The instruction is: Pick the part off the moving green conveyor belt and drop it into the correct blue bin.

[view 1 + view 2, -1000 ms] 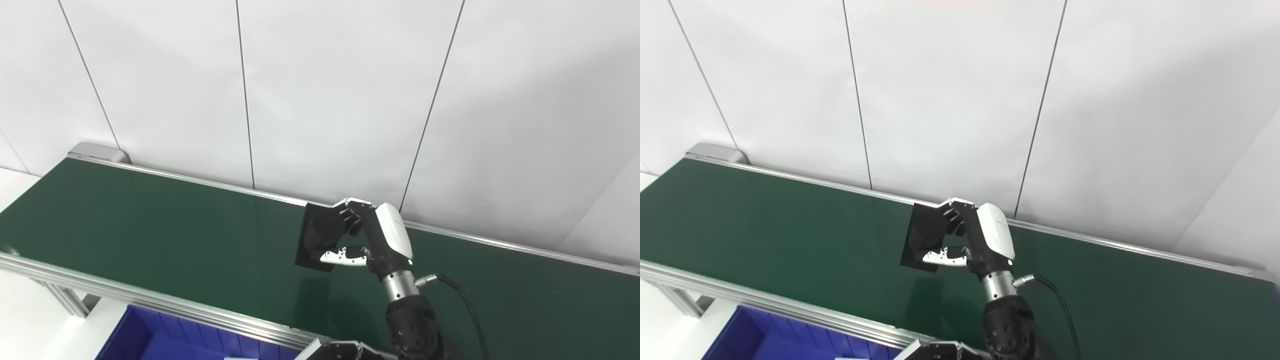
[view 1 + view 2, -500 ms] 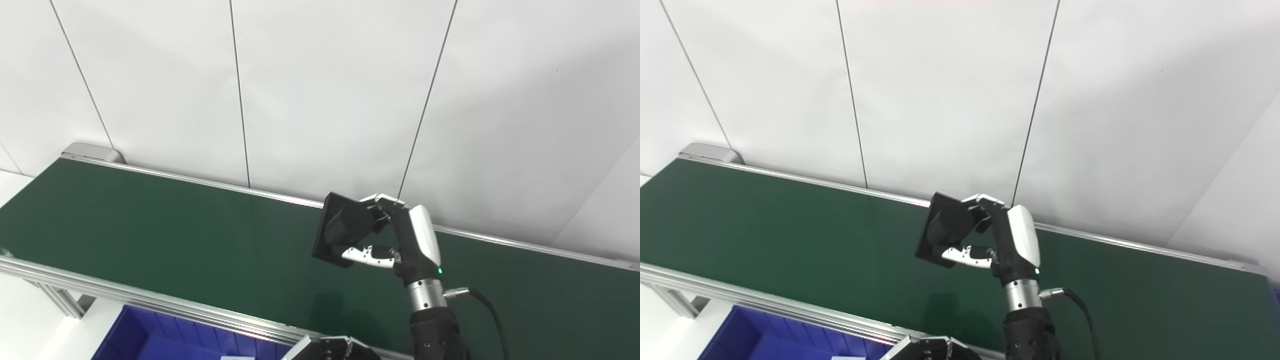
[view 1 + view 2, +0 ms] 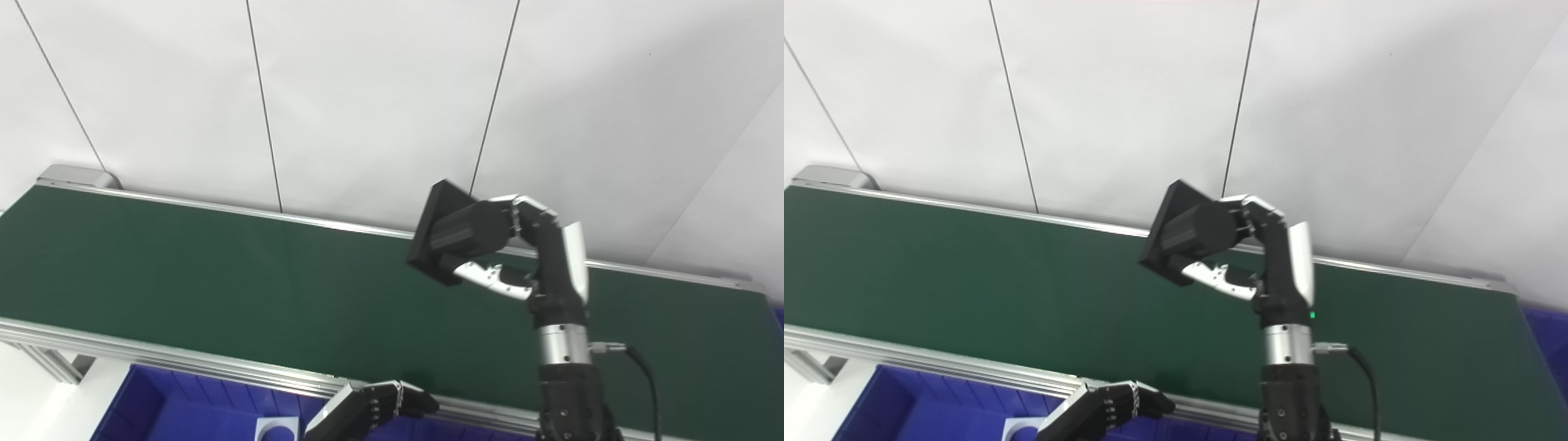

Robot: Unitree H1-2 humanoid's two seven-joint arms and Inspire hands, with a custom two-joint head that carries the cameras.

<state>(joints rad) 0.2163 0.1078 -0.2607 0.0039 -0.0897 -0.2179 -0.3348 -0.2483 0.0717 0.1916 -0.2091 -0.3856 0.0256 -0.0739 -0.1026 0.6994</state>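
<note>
The right robot hand (image 3: 527, 245) was clamped on the black part (image 3: 456, 236), a flat square plate with a cylindrical body behind it, and held it up in the air above the far side of the green belt (image 3: 214, 269), clear of the surface. The fingers (image 3: 520, 211) wrapped over the top of the cylindrical body while the thumb (image 3: 490, 278) pressed from beneath, a pinch that probably suited the shape, since the thin plate alone would offer little to squeeze. The plate tilted with its face turned toward the left and down, likely a result of the wrist being raised steeply. Holding it that high seemed meant to let it pass over the metal rail (image 3: 184, 367) at the near edge of the belt on its way to a bin. The left robot hand (image 3: 373, 410) waited low at the near rail with its fingers curled and nothing in it, apparently kept out of the way. A blue bin (image 3: 177, 410) sat below the rail at the lower left with a pale piece (image 3: 275, 429) inside, and another blue bin (image 3: 1546, 331) showed at the right end of the belt; which one was correct could not be told
</note>
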